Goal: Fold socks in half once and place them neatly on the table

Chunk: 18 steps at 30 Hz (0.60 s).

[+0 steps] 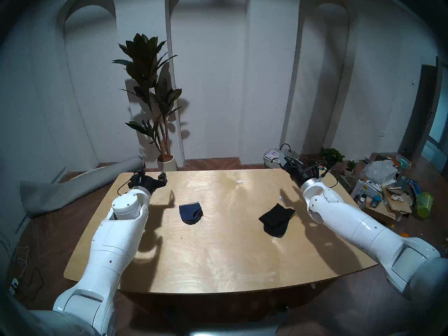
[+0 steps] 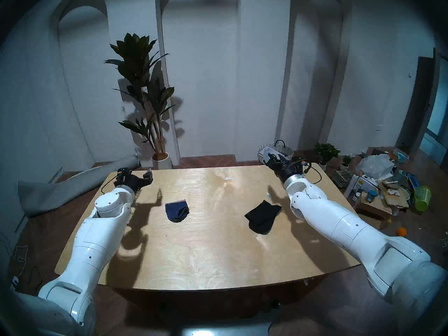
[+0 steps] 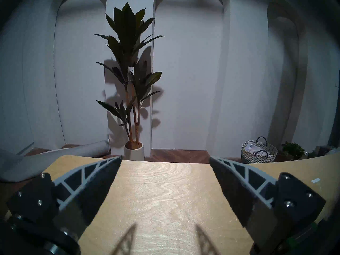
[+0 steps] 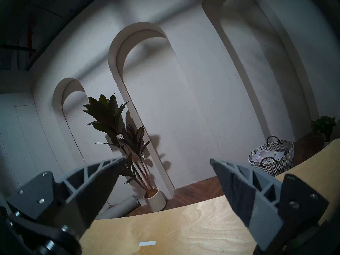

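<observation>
The navy-blue sock (image 1: 190,213) (image 2: 177,211) lies folded on the plywood table (image 1: 218,255), left of centre. The black sock (image 1: 276,219) (image 2: 263,216) lies folded right of centre, set at an angle. My left gripper (image 1: 151,175) (image 3: 165,158) is open and empty above the table's far left corner, well behind the navy sock. My right gripper (image 1: 287,159) (image 4: 167,159) is open and empty above the far right edge, behind the black sock. Neither wrist view shows a sock.
A potted plant (image 1: 167,158) and a woven basket (image 1: 278,156) stand on the floor behind the table. A rolled grey mat (image 1: 72,187) lies at the left. Floor clutter (image 1: 383,190) and a green bin (image 1: 424,204) are at the right. A white tape strip (image 1: 241,181) lies on the table.
</observation>
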Each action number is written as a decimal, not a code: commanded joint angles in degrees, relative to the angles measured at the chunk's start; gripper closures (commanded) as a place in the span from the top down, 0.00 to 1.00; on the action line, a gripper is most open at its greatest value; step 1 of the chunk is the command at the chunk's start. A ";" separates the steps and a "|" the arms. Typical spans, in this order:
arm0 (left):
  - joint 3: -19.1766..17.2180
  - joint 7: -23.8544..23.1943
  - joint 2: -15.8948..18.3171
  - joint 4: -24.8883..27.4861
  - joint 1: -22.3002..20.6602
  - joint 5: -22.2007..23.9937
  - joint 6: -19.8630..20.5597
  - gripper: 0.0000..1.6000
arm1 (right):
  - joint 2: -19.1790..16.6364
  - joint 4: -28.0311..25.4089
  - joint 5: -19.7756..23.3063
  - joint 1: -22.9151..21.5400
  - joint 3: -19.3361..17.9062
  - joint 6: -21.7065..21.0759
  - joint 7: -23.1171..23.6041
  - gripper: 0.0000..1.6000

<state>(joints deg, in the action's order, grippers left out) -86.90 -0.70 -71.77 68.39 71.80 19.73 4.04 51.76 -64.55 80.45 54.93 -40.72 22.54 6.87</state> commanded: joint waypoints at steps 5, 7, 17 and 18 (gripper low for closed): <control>0.09 0.12 0.51 -0.38 -2.61 -1.20 -2.25 1.00 | -0.81 -3.21 -2.44 -0.90 -0.08 1.64 -6.00 1.00; 0.22 0.09 0.50 -0.65 -2.80 -1.46 -2.56 1.00 | -1.24 -3.63 -3.08 -1.22 -0.28 1.90 -7.35 1.00; 1.12 -0.05 0.30 -2.02 -3.68 -2.73 -4.05 1.00 | -3.58 -5.36 -7.26 -2.12 -0.18 2.53 -14.23 1.00; 1.20 -0.06 0.28 -2.14 -3.76 -2.85 -4.19 1.00 | -3.73 -5.44 -7.64 -2.17 -0.13 2.54 -14.80 1.00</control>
<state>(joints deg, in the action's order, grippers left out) -85.88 -0.92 -71.42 66.21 70.46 17.54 1.62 49.96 -68.29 75.53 54.53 -40.38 24.12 -4.81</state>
